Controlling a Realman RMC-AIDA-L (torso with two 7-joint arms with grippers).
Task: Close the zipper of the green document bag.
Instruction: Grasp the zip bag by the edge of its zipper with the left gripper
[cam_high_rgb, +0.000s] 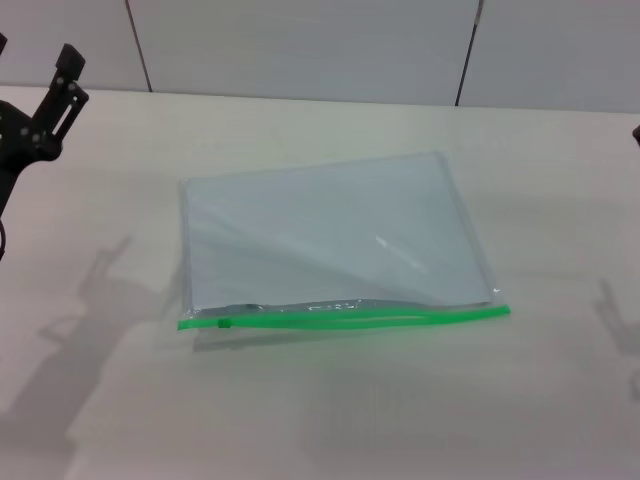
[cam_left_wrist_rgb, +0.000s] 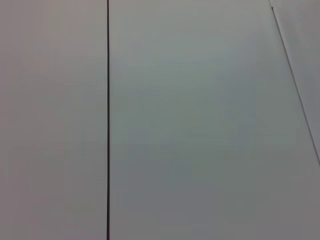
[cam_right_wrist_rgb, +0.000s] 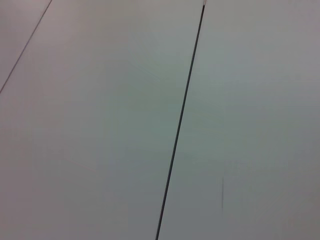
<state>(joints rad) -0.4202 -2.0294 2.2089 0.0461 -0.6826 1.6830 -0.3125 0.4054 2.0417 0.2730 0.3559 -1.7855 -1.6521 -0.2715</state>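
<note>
The green document bag (cam_high_rgb: 330, 235) lies flat on the pale surface (cam_high_rgb: 330, 420), well apart from the left pincer (cam_high_rgb: 50, 100), which hangs raised at the far left edge of the head view; the bag sits to that pincer's right and nearer the robot, with bare surface between the two; nothing touches it.

The zipper (cam_high_rgb: 345, 318) runs along the long edge of the bag that faces the robot; its small slider (cam_high_rgb: 224, 323) sits at the end of the strip closest to the left pincer's side, just short of the corner; behind the strip the clear edge of the bag looks slightly lifted and wavy, so I judge the mouth to be open along nearly its whole length, though the pictures do not show the gap plainly.

The left pincer's two dark fingers stand spread with a gap between them and grip nothing; the right pincer is out of sight, only a dark sliver shows at the right edge of the head view, and I cannot tell its state; both wrist views show only pale wall panels with thin dark seams, no bag and no fingers.

So, as a judgement, the task is at its very start; no part of the closing is done; left to do are the reach to the bag, a hold on the bag near the slider end, a grip on the slider, and the pull along the strip to the far corner.
</note>
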